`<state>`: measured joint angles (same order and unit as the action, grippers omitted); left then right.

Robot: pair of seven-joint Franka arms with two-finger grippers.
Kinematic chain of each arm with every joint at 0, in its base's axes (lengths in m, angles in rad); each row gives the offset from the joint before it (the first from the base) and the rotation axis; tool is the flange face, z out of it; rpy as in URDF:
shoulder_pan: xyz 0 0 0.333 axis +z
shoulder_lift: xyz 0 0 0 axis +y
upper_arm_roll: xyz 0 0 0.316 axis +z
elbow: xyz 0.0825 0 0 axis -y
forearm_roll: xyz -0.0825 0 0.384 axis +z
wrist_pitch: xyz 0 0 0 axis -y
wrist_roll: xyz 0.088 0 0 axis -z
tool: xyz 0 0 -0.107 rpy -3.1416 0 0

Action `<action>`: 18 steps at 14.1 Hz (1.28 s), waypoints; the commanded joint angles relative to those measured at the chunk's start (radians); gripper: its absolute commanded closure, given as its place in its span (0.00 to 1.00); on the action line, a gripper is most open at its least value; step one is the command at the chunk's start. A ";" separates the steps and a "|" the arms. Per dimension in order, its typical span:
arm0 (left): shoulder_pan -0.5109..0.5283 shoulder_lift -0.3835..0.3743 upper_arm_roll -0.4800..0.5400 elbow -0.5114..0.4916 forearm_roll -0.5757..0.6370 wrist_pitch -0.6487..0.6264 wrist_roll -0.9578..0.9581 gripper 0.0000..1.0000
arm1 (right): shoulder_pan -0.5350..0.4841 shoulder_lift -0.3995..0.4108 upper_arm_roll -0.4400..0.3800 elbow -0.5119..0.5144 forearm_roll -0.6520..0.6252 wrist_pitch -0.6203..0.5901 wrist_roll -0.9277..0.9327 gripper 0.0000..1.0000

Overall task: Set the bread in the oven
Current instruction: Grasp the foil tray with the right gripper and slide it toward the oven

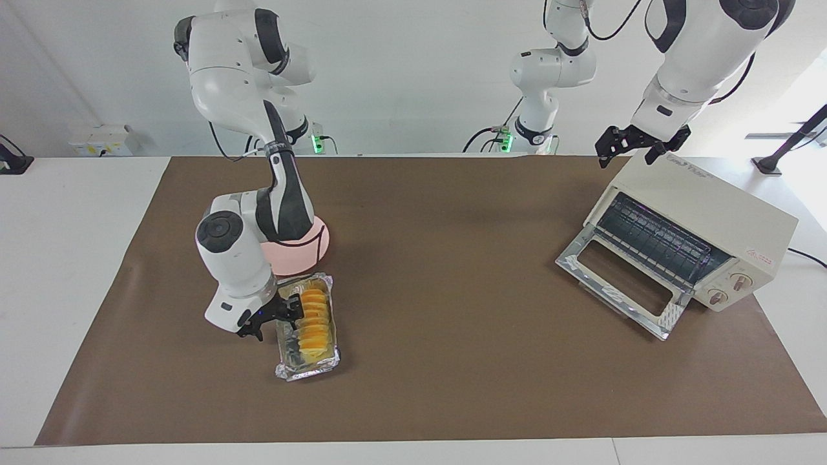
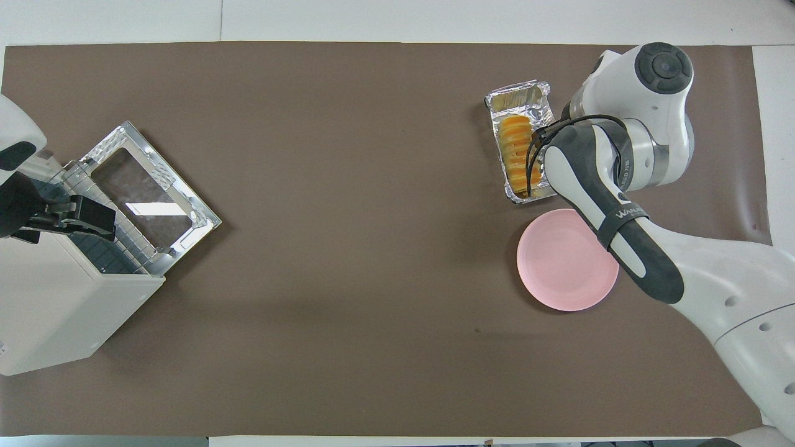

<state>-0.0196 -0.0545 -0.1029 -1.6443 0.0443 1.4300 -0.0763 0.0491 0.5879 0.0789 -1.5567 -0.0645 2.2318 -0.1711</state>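
A white table (image 1: 77, 271) carries a large brown mat (image 1: 439, 387) that covers most of its surface; bare white margins remain at both ends. A plain white wall (image 1: 413, 77) rises at the robots' end. A small white box (image 1: 103, 140), possibly an electrical outlet unit, sits against that wall. Bright daylight (image 1: 807, 97) enters at one edge, apparently from a window.

Both arms (image 1: 245, 84) have white glossy shells, dark grey joint segments, black cables and black grippers (image 1: 271, 314); forearm lettering apparently reads "WANLI".
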 commanded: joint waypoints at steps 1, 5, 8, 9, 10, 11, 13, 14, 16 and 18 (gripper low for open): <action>0.013 -0.025 -0.005 -0.022 -0.015 0.006 0.006 0.00 | -0.006 -0.030 0.007 -0.040 -0.009 0.017 -0.016 1.00; 0.013 -0.025 -0.005 -0.022 -0.015 0.006 0.006 0.00 | -0.005 -0.031 0.007 -0.039 -0.009 0.003 -0.034 1.00; 0.013 -0.025 -0.005 -0.022 -0.015 0.007 0.006 0.00 | -0.005 -0.033 0.012 0.003 -0.002 -0.099 -0.041 1.00; 0.013 -0.025 -0.005 -0.022 -0.015 0.007 0.006 0.00 | -0.003 -0.034 0.015 0.024 0.006 -0.147 -0.041 1.00; 0.013 -0.025 -0.005 -0.022 -0.015 0.007 0.006 0.00 | 0.001 -0.039 0.018 0.050 0.009 -0.190 -0.039 1.00; 0.013 -0.025 -0.005 -0.020 -0.015 0.006 0.006 0.00 | 0.008 -0.060 0.022 0.070 0.009 -0.242 -0.034 1.00; 0.013 -0.025 -0.005 -0.022 -0.015 0.007 0.006 0.00 | 0.009 -0.112 0.077 0.086 0.032 -0.325 -0.025 1.00; 0.013 -0.025 -0.005 -0.022 -0.015 0.007 0.006 0.00 | 0.009 -0.135 0.103 0.086 0.058 -0.352 0.001 1.00; 0.013 -0.025 -0.005 -0.020 -0.015 0.006 0.006 0.00 | 0.070 -0.170 0.133 0.086 0.113 -0.385 0.158 1.00; 0.013 -0.025 -0.005 -0.022 -0.015 0.006 0.006 0.00 | 0.177 -0.175 0.134 0.086 0.153 -0.362 0.299 1.00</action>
<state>-0.0196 -0.0545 -0.1029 -1.6444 0.0443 1.4300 -0.0763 0.1355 0.4219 0.2120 -1.4584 0.0521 1.8558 0.0010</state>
